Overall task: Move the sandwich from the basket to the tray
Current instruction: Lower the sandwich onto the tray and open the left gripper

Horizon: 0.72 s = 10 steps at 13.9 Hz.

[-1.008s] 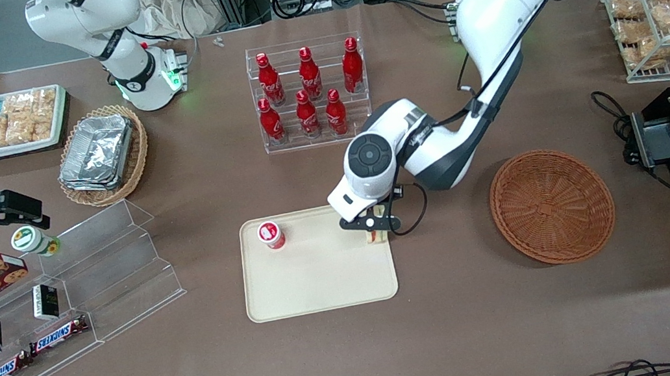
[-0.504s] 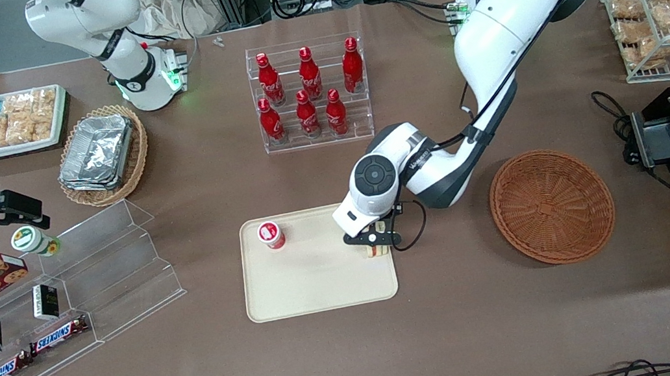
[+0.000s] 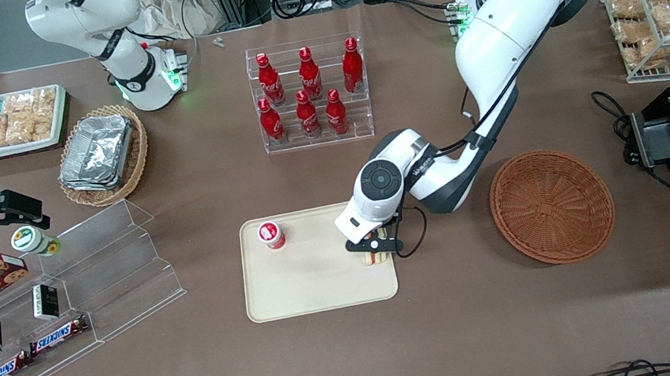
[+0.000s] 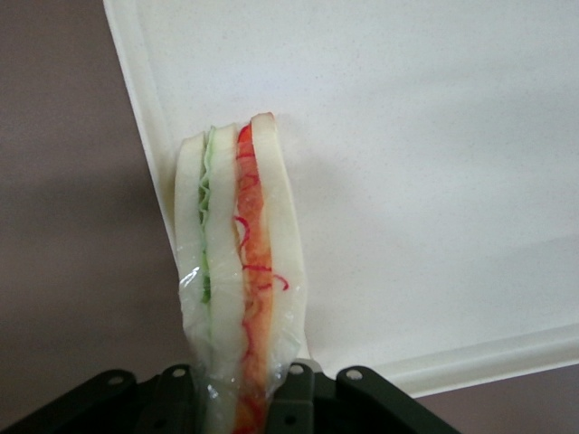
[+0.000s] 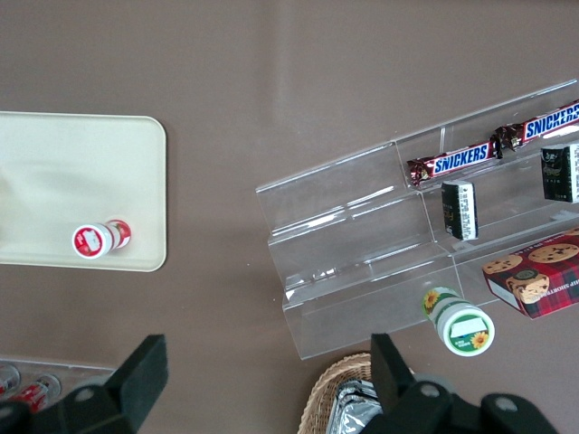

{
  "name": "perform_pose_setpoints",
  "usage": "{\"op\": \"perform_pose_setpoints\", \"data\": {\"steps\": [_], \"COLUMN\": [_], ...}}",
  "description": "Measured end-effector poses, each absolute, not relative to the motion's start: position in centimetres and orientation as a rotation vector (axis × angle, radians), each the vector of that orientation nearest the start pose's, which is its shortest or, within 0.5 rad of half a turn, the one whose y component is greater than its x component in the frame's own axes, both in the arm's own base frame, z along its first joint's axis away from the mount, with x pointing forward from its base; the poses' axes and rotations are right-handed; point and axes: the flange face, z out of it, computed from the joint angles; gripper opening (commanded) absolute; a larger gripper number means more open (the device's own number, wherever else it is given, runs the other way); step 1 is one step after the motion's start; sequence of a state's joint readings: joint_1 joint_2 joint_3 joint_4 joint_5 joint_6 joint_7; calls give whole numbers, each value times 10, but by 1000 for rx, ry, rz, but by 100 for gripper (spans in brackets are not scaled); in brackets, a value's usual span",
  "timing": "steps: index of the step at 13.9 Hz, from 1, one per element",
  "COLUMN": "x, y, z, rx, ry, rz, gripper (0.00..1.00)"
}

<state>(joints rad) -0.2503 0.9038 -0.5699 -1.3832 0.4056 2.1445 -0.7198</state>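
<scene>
Wrist view: my gripper [image 4: 242, 398] stays clamped on the sandwich [image 4: 237, 262]; it has sunk nearer the tray [image 4: 434, 136]; release is next.

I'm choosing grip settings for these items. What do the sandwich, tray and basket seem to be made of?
Sandwich: soft white bread, wrapped in clear glossy film, wrinkled where the gripper clamps it.
Tray: probably hard plastic, matte cream, finely speckled, with a moulded rim.
Basket: woven wicker, reddish-brown, ribbed strands visible.
</scene>
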Motion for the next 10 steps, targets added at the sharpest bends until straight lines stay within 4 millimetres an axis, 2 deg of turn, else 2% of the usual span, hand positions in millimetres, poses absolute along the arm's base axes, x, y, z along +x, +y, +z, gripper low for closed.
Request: {"op": "perform_pose_setpoints", "data": {"steps": [1,2,8,10], "x": [571,572,580,588], "y": [-456,-456,-450,-445], "z": [223,223,226,236], "rx": [-3210,-3213,-3223,-3221], "ry": [230,229,204,184], "rz": [105,101,77,65], "gripper": [85,100,100,100]}}
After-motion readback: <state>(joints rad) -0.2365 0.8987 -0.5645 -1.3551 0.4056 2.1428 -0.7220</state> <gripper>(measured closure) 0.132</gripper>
